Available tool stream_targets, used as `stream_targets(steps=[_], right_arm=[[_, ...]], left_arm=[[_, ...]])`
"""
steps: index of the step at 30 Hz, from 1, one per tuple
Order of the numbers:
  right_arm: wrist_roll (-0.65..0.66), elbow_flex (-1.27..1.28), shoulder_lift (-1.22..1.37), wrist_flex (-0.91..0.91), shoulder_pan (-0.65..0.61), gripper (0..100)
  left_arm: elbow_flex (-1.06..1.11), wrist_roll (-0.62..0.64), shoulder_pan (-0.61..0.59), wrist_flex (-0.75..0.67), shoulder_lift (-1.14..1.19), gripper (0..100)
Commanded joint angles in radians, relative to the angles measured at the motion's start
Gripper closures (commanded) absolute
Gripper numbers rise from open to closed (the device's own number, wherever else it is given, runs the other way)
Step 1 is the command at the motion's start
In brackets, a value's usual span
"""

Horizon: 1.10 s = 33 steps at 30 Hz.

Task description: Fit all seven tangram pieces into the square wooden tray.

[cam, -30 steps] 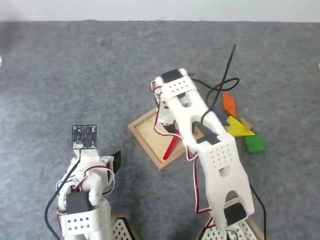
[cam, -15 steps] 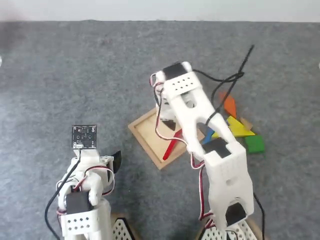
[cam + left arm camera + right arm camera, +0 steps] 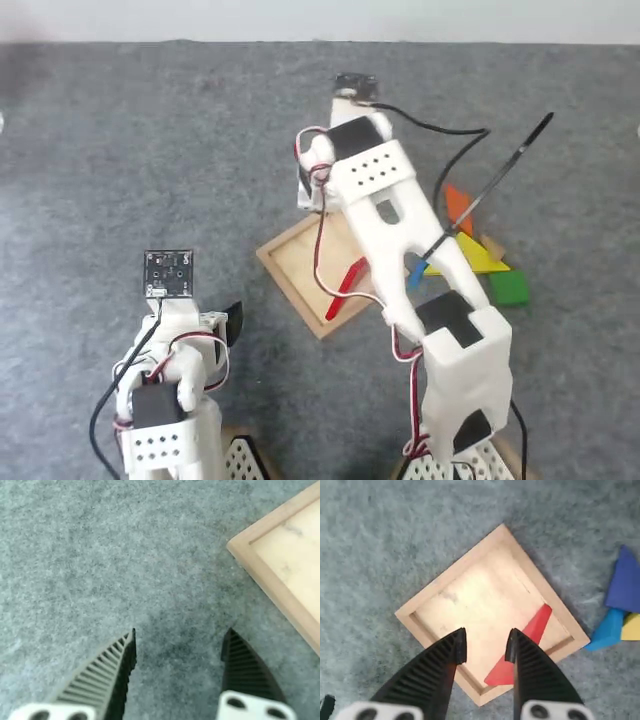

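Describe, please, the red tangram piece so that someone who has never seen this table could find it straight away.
Near the middle of the grey mat lies a square wooden tray, turned so that it looks like a diamond. Inside it lies the red piece, slim and pointed. It is the only piece in the tray; the other pieces, blue, yellow, orange and green, lie heaped on the mat outside it.

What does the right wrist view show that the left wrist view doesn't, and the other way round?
Right wrist view: the right gripper, open above the whole square wooden tray. A red triangle lies inside it near one wall, and a dark blue piece, a light blue piece and a yellow piece lie on the grey carpet beside it.
Left wrist view: the left gripper, open over bare carpet, with just one corner of the tray nearby.
Shared: the tray and the carpet.
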Motion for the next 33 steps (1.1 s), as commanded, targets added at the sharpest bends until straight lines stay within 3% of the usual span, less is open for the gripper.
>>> stream_targets(steps=[1,13,33], right_arm=[[0.04,-0.003,0.028,-0.022,-0.033,85.4],[0.109,-0.003,0.102,0.061,-0.128,85.4],[0.19,0.256,-0.002,0.005,-0.062,85.4]], left_arm=[[-0.022,0.008,-0.002,0.005,-0.021,73],[-0.022,0.008,-0.002,0.005,-0.021,73],[-0.022,0.008,-0.002,0.005,-0.021,73]])
